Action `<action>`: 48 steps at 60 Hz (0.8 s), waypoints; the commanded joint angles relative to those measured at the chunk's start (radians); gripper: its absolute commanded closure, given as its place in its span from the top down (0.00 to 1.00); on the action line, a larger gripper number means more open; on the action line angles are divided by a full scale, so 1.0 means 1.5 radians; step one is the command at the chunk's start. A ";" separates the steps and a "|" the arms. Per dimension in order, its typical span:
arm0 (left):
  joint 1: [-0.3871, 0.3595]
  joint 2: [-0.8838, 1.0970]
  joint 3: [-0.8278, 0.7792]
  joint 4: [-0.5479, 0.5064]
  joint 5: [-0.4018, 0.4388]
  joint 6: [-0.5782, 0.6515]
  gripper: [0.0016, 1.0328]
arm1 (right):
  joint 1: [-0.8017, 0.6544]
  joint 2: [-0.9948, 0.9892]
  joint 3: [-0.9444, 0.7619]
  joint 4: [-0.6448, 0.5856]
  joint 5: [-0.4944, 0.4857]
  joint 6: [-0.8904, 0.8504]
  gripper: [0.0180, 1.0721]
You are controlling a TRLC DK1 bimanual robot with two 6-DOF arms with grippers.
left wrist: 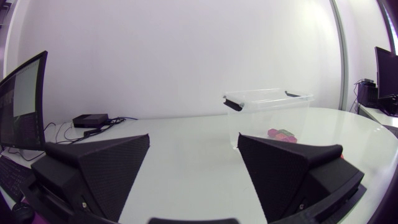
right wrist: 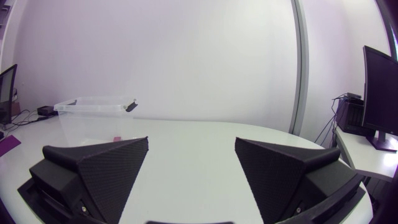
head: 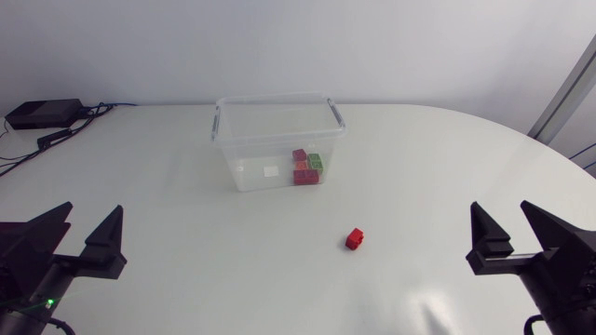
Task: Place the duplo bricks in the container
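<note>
Left fingers [head: 105, 244] and right fingers [head: 488, 244] both stand spread, holding nothing. The loose red brick [head: 355, 239] lies on the bench [head: 186, 214] between them, nearer the right pair, the container [head: 279, 136] beyond it. A broad finger could easily knock so small a brick skidding. The bricks [head: 306, 167] already inside overlap, hard to count.

The left gripper [head: 90, 212] sits high over the table, well away from the container [head: 276, 99], on its near left side. Its two fingers are wide apart and hold nothing. The right gripper [head: 501, 207] sits well away from the container on its near right side, also spread wide and holding nothing.
</note>
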State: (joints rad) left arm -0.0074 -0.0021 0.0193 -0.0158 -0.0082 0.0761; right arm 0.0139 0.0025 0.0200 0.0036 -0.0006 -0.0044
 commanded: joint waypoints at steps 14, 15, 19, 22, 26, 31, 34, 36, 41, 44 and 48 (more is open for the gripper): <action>0.002 -0.006 -0.012 0.007 -0.004 0.008 0.96 | 0.005 -0.005 -0.013 -0.007 -0.004 0.002 0.96; 0.002 -0.006 -0.012 0.007 -0.004 0.008 0.96 | 0.004 -0.006 -0.013 -0.007 -0.004 0.002 0.96; 0.002 -0.006 -0.012 0.007 -0.004 0.008 0.96 | 0.002 -0.005 -0.014 -0.007 -0.003 0.002 0.96; 0.002 -0.006 -0.012 0.007 -0.004 0.008 0.96 | 0.002 -0.004 -0.013 -0.011 -0.004 0.001 0.96; 0.002 -0.006 -0.012 0.007 -0.004 0.008 0.96 | 0.016 0.023 -0.012 -0.015 -0.005 0.002 0.96; 0.002 -0.006 -0.012 0.006 -0.004 0.008 0.96 | 0.034 0.084 -0.012 -0.013 -0.003 0.004 0.96; 0.002 -0.006 -0.012 0.007 -0.004 0.008 0.96 | 0.032 0.102 -0.008 -0.013 -0.001 0.005 0.96; 0.002 -0.006 -0.012 0.007 -0.004 0.008 0.96 | 0.028 0.110 0.001 -0.017 0.004 0.009 0.96; 0.002 -0.006 -0.012 0.007 -0.004 0.008 0.96 | 0.030 0.170 0.072 -0.067 0.008 0.034 0.96; 0.002 -0.006 -0.012 0.007 -0.004 0.008 0.96 | 0.035 0.228 0.124 -0.105 0.004 0.054 0.96; 0.002 -0.006 -0.012 0.007 -0.004 0.008 0.96 | 0.075 0.297 0.177 -0.153 0.004 0.080 0.96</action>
State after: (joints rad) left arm -0.0074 -0.0021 0.0193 -0.0158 -0.0082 0.0765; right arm 0.0784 0.3477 0.1734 -0.1818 0.0040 0.0547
